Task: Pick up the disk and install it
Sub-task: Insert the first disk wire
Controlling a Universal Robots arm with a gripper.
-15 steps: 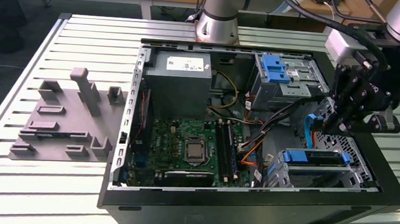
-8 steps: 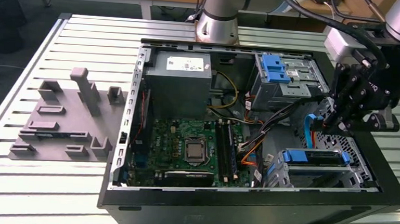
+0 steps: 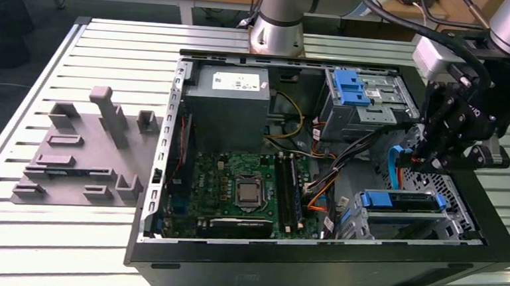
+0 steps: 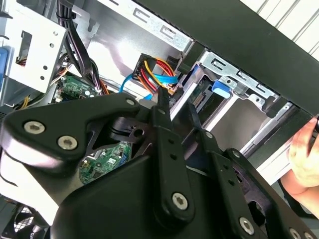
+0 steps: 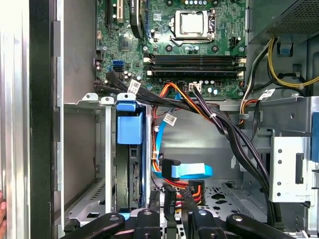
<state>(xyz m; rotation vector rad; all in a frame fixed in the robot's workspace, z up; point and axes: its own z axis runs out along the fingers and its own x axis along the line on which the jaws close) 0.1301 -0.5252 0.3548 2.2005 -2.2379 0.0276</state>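
Observation:
The disk (image 3: pixel 399 200) sits in the drive cage at the front corner of the open computer case, on the exterior view's right. Its blue frame (image 5: pixel 129 127) stands between the cage's metal rails in the first wrist view, and a blue edge of the disk (image 4: pixel 220 89) shows in the second wrist view. My gripper (image 3: pixel 427 157) hangs inside the case just behind that cage, apart from the disk. In both wrist views the gripper (image 5: pixel 177 204) (image 4: pixel 177 107) is right at a black connector (image 5: pixel 194 188) on red, orange and yellow wires.
A blue flat cable with a black plug (image 5: pixel 172 169) hangs loose beside the cage. Thick black cables (image 5: pixel 224 129) cross to the motherboard (image 3: pixel 247 189). A grey power-supply box (image 3: pixel 226 98) and a blue latch (image 3: pixel 350 89) lie further back. A person's hand (image 4: pixel 304 154) is beside the case.

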